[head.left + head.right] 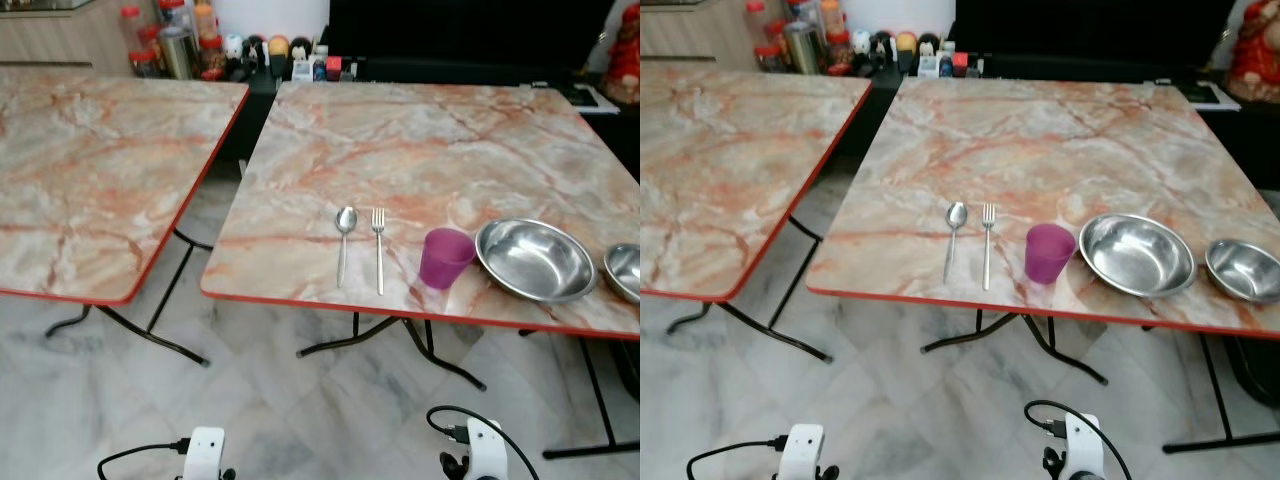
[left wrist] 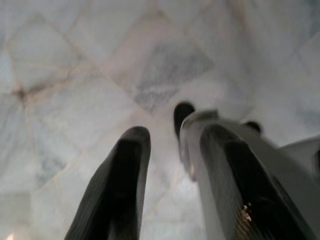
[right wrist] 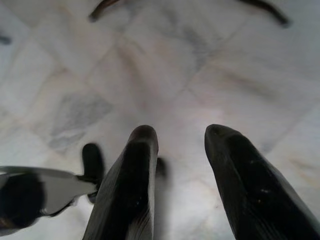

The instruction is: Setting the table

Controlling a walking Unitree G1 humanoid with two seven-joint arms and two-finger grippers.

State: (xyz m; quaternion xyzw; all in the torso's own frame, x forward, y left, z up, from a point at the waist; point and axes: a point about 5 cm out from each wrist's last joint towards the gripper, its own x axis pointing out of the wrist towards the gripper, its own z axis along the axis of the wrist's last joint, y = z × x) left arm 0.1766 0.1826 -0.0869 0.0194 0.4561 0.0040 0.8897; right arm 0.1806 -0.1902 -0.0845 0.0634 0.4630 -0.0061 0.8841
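Spoon (image 1: 344,232), fork (image 1: 378,243), purple cup (image 1: 444,257), two steel bowls (image 1: 536,260) lined along table (image 1: 420,130) edge. No writing legible. Left gripper (image 2: 167,150) and right gripper (image 3: 180,140) held apart, empty, above floor.

Shiny bare metal is gleaming on the spoon (image 1: 345,222), fork (image 1: 378,240) and two bowls (image 1: 535,260), the purple cup (image 1: 445,257) is looking like translucent plastic, and the marble-patterned tabletop (image 1: 420,150) is showing a smooth gloss.
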